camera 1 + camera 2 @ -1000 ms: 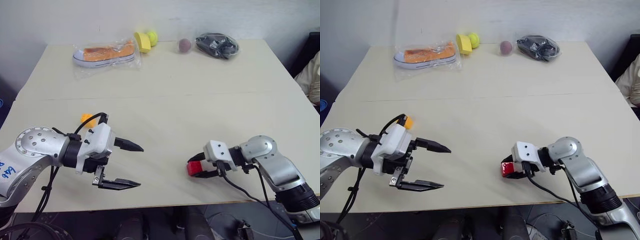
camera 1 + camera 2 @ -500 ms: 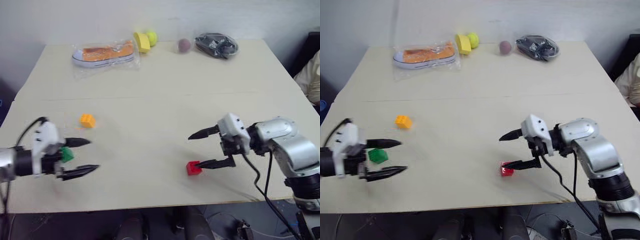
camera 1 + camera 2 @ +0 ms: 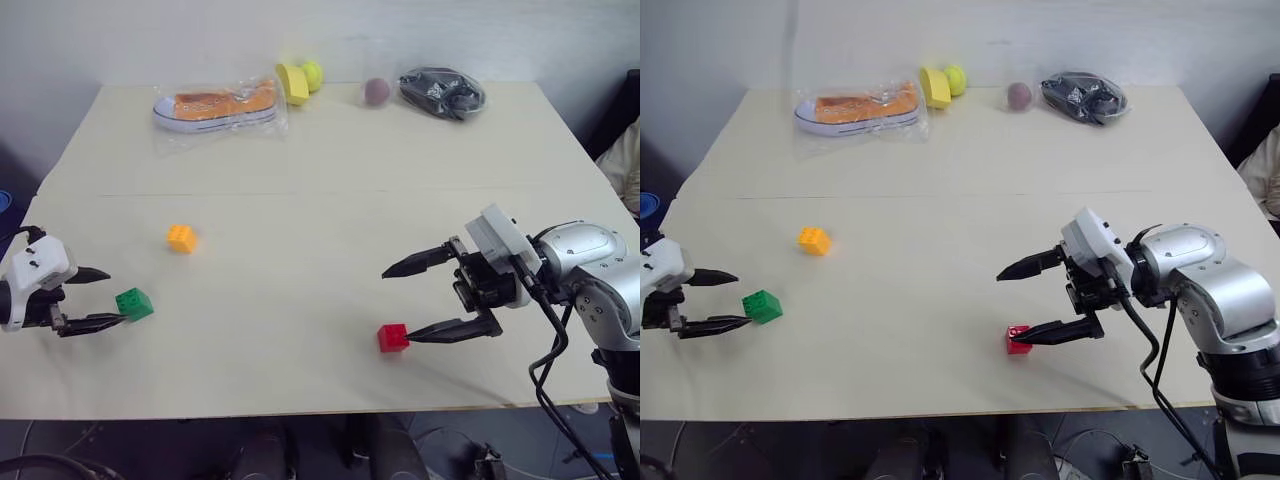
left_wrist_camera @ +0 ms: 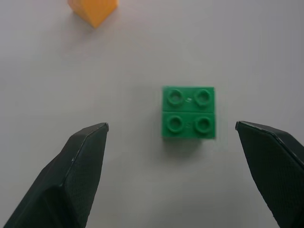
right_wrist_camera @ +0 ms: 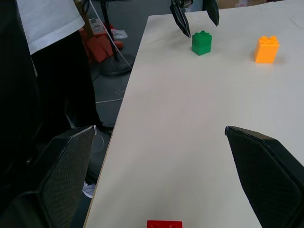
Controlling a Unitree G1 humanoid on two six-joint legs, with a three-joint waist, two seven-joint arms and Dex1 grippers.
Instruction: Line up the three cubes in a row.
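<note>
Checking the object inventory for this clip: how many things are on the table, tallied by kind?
Studded blocks: 3 (red, green, orange-yellow)
Bagged shoe: 1
Yellow cup-like object: 1
Yellow-green ball: 1
Dark reddish ball: 1
Bagged black item: 1
Total: 8

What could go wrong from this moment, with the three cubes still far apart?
1. The red cube lies near the table's front edge; a nudge from the right gripper, whose lower finger is still well above it, might push it off.
2. The left gripper is open at the green cube; closing off-centre could knock it away from the orange cube.
</note>
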